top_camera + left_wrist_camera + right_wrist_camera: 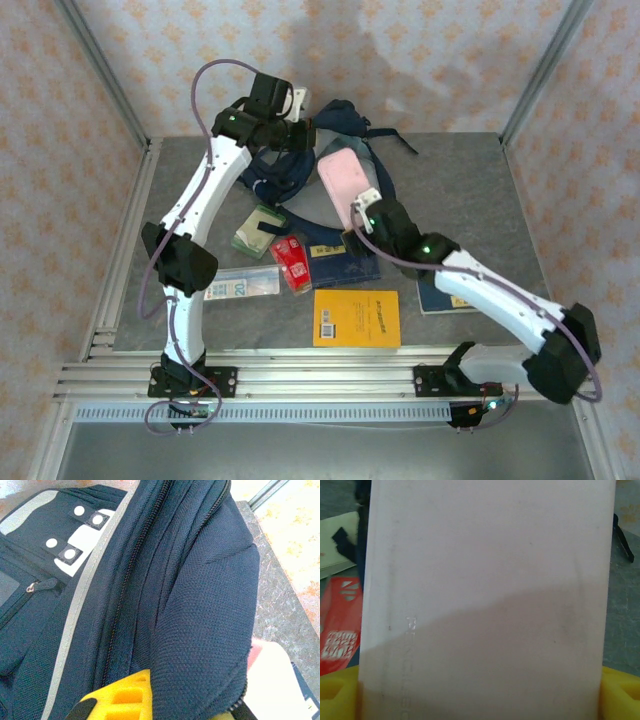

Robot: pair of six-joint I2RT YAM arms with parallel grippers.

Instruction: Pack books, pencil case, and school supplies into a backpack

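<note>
The navy backpack (290,165) lies at the back middle of the table. My left gripper (298,130) is shut on a fold of its fabric (200,630) beside the zip, with one yellow finger (122,695) showing. My right gripper (362,207) is shut on the pale pink pencil case (343,175), holding it by its near end right next to the backpack. In the right wrist view the case (485,595) spans the gap between both yellow fingers (335,695). An orange-yellow book (356,318) lies near the front, a navy book (340,258) behind it, and another navy book (440,297) under the right arm.
A green-edged packet (258,230), a red packet (292,262) and a pale blue printed packet (240,285) lie left of the books. Metal frame posts and patterned walls enclose the table; a rail runs along the front edge (300,380).
</note>
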